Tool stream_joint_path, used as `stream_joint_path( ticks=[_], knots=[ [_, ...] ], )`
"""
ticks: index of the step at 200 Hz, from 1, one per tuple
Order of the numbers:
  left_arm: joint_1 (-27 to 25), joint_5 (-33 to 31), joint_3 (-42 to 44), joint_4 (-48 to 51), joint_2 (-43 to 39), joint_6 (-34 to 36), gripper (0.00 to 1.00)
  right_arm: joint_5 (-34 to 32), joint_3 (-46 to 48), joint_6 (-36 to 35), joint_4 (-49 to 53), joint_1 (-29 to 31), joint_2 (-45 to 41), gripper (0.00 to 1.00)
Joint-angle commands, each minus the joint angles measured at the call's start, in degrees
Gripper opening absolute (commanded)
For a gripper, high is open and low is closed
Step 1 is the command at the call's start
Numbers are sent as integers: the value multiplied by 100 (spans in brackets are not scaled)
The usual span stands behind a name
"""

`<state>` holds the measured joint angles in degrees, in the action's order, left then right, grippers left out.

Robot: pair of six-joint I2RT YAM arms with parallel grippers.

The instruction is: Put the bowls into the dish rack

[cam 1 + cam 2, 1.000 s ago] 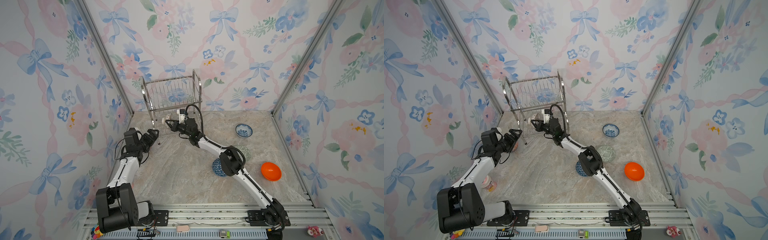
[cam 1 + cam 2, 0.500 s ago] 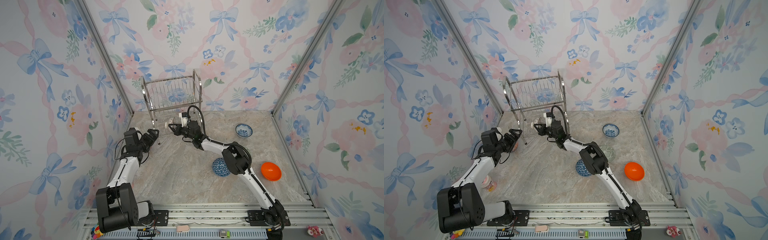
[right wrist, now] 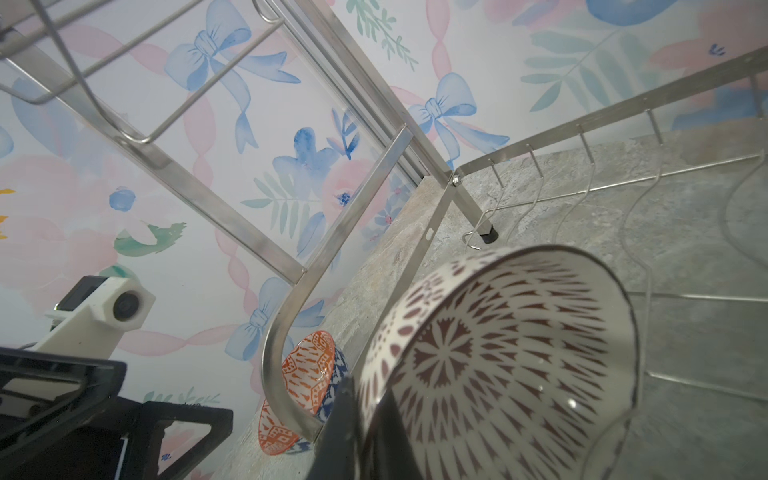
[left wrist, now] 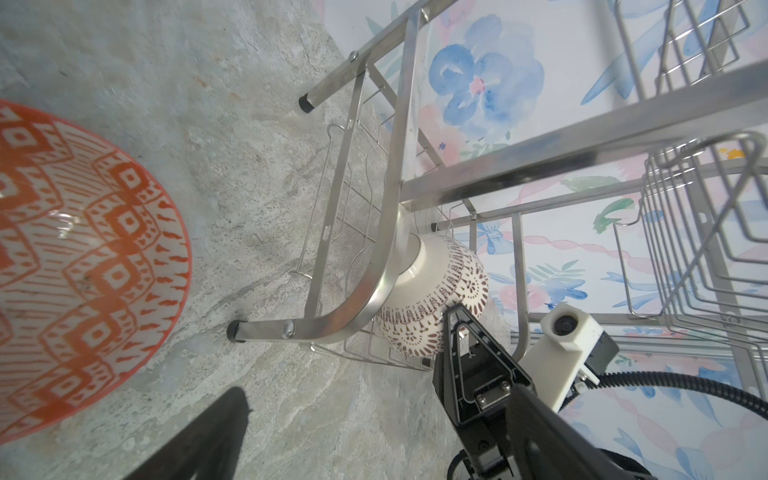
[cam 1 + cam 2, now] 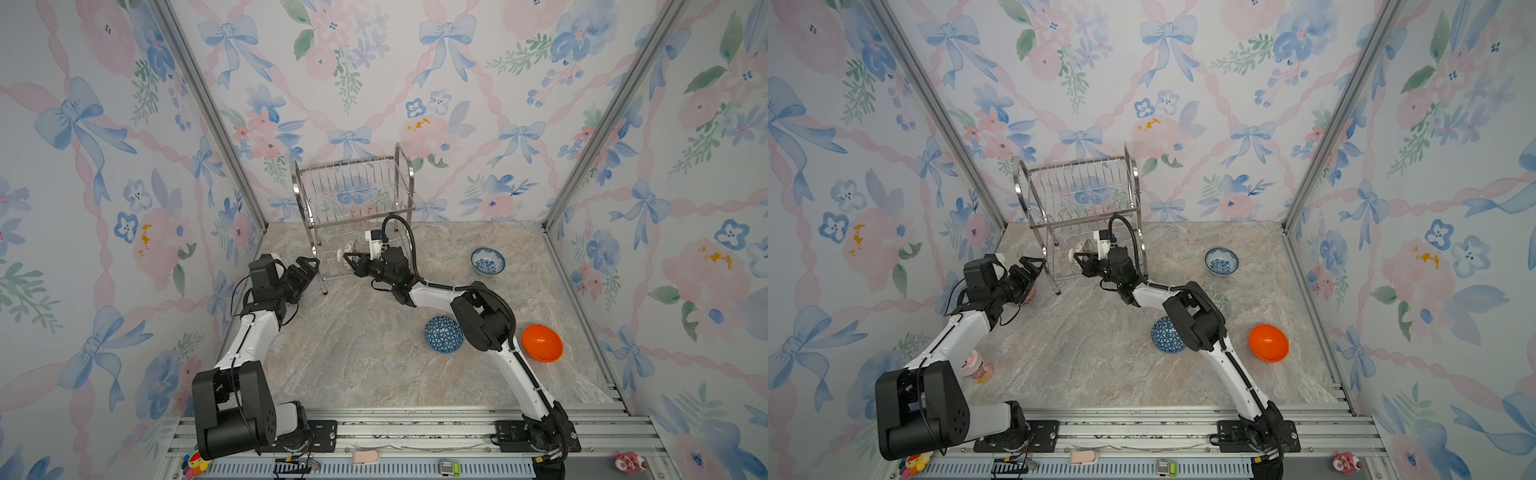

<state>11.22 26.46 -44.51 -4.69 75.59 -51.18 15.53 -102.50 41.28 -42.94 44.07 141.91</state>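
Clearance looked tight inside the dish rack (image 5: 353,195), standing far and left of centre. The right gripper (image 5: 351,261), pinching the rim of the white lattice bowl (image 4: 436,299), held it on edge in the lower tier, close against the left side frame. Released so, it might roll or knock the steel. Its axis ran left-right, foot left, mouth right. The left gripper (image 5: 308,266), jaws spread, hovered above the orange-red bowl (image 4: 83,266).
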Motion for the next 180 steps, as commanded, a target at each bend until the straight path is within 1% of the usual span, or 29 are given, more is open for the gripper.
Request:
stream_joint_path(
  ticks=[1,30,59,98,132,180],
  knots=[
    [-93,53,-201,-91,61,90,98,-295,323,-103,-474,139,-563,0],
    [-138,26,-242,-74,43,90,98,-406,654,-130,-588,206,-774,0],
    [-151,17,-227,-49,26,107,98,-320,658,35,-1071,124,-740,0],
    [-165,9,-232,-32,52,144,98,7,116,277,-1421,44,-391,0],
    [-173,7,-285,3,86,191,98,38,-362,240,-1194,33,-104,0],
    [-167,26,-297,3,131,205,98,102,-1325,322,-803,10,484,0]
  ],
)
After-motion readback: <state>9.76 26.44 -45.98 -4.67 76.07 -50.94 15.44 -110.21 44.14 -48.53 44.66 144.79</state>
